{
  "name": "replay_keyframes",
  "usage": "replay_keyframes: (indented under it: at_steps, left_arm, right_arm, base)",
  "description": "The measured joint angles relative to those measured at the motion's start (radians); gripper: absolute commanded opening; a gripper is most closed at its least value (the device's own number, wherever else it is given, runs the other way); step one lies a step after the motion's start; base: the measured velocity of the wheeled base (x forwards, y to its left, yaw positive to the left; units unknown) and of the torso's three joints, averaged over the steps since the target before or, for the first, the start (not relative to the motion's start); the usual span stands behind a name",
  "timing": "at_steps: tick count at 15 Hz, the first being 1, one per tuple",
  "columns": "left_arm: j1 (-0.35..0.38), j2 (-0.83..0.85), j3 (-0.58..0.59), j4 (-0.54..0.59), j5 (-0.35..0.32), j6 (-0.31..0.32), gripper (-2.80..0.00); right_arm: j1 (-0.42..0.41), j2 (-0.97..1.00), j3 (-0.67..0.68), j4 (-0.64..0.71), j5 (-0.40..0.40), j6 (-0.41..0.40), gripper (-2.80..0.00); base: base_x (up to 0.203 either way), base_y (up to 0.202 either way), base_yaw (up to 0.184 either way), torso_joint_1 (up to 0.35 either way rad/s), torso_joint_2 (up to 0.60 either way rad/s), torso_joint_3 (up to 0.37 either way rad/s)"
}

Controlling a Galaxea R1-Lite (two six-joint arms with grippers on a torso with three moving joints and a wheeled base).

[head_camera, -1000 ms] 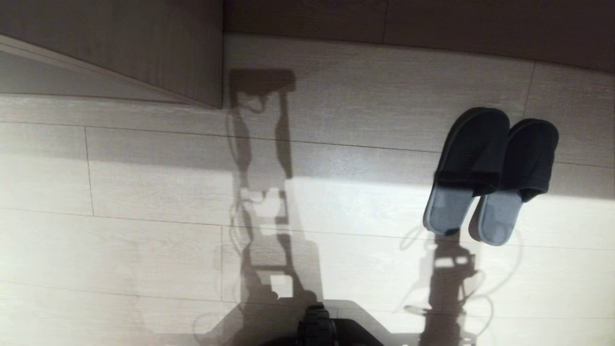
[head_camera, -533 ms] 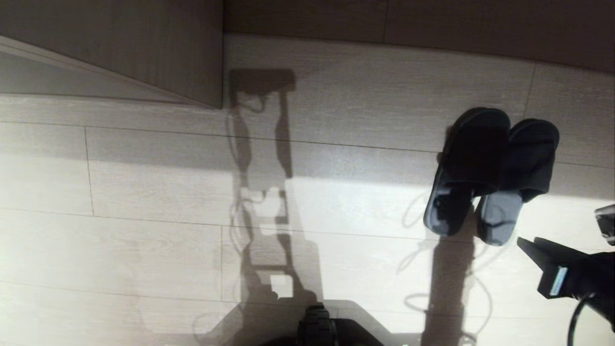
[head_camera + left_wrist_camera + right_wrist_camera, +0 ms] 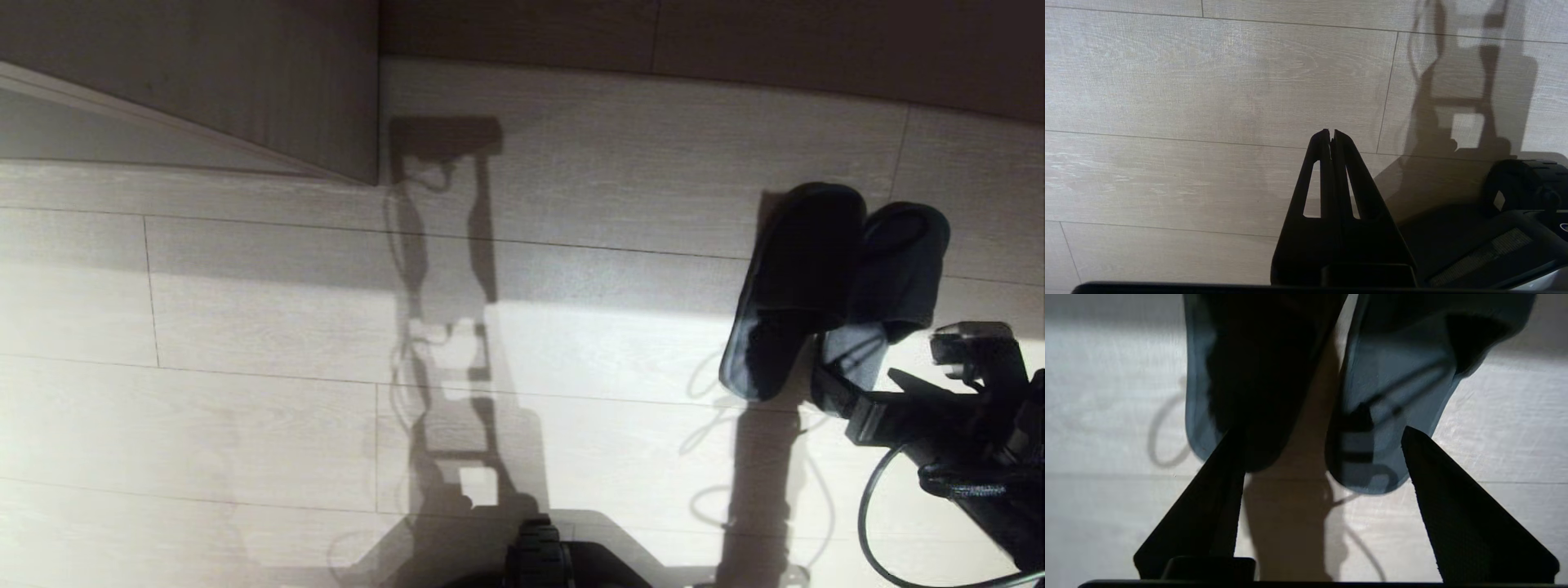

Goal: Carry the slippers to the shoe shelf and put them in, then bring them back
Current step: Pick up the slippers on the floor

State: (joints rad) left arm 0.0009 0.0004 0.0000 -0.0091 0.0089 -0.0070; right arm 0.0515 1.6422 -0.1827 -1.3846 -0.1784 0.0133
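Observation:
The pair of grey-blue slippers (image 3: 841, 269) lies side by side on the pale floor at the right, toes pointing away from me. My right gripper (image 3: 857, 377) reaches in from the lower right and hovers at their heels, open and holding nothing. In the right wrist view the gripper (image 3: 1322, 433) faces both heels: the shadowed slipper (image 3: 1257, 375) lies ahead of one fingertip and the lit slipper (image 3: 1400, 375) just inside the other. My left gripper (image 3: 1331, 131) hangs shut over bare floor, parked. A wood-grain panel (image 3: 245, 82) stands at the far left; I cannot tell whether it belongs to the shoe shelf.
A dark wall base (image 3: 735, 41) runs along the far edge behind the slippers. My own base (image 3: 539, 559) shows at the bottom middle. Light wood-look floor (image 3: 245, 367) stretches to the left. A black cable (image 3: 869, 523) loops under the right arm.
The right arm has swung into view from the lower right and up to the slippers' heels, and its gripper has opened. Its shadow now covers the left slipper. The slippers have not moved.

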Motion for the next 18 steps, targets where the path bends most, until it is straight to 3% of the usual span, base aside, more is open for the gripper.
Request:
replay_keyframes:
  at_steps: [3, 7, 12, 18]
  left_arm:
    - [0.000, 0.000, 0.000, 0.000, 0.000, 0.001, -2.80]
    - [0.000, 0.000, 0.000, 0.000, 0.000, 0.001, -2.80]
    - [-0.001, 0.000, 0.000, 0.000, -0.001, 0.001, -2.80]
    - [0.000, 0.000, 0.000, 0.001, 0.000, 0.002, -2.80]
  right_arm:
    - [-0.001, 0.069, -0.012, -0.098, -0.094, 0.030, 0.00]
    - [-0.002, 0.122, -0.079, -0.129, -0.144, 0.067, 0.00]
    - [-0.007, 0.195, -0.159, -0.136, -0.166, 0.143, 0.00]
    - [-0.009, 0.250, -0.246, -0.137, -0.142, 0.151, 0.00]
  base:
    - [0.000, 0.000, 0.000, 0.000, 0.00, 0.000]
    - [0.000, 0.000, 0.000, 0.000, 0.00, 0.000]
    - [0.000, 0.000, 0.000, 0.000, 0.00, 0.000]
    - [0.000, 0.000, 0.000, 0.000, 0.00, 0.000]
